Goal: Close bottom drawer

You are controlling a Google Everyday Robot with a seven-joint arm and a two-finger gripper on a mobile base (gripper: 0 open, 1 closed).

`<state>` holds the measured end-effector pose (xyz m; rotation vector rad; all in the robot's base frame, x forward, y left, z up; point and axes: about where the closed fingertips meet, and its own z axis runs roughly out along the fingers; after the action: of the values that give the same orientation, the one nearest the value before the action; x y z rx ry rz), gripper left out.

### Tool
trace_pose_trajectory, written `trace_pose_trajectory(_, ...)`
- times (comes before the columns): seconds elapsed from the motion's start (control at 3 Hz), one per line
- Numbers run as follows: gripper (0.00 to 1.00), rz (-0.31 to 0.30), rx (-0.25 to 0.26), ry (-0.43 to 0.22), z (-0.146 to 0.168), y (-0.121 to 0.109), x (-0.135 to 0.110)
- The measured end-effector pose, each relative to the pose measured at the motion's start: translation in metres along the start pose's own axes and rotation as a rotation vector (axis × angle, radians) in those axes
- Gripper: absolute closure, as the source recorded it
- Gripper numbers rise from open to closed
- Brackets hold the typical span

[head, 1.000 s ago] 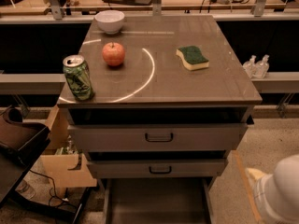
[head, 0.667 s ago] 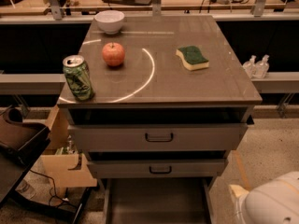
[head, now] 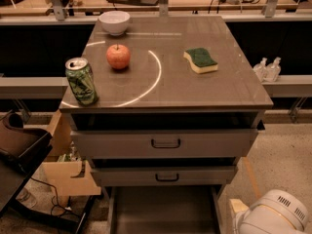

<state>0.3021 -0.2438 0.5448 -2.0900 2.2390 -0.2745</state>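
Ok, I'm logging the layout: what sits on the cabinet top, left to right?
Can → bowl → apple → sponge. The gripper is partly out of view; only a tan finger shows beside a white arm part at bottom right.

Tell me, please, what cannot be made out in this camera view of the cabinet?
The bottom drawer: only its open tray shows; its front and handle are cut off by the picture's lower edge.
The tool: partly out of frame; only a tan finger shows beside a white arm housing at the lower right corner, itself cut by the edges.
The top drawer and middle drawer: their insides are hidden in shadow behind their fronts.
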Motion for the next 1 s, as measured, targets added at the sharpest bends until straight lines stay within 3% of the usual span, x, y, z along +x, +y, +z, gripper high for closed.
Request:
trace_pose_trajectory(0.33,0.0,-0.002,-0.019,-0.009,0.022,0.006,-0.013)
trace_pose_trajectory(1.0,0.0,-0.003,-0.086,-0.097,0.114,0.029,-0.056)
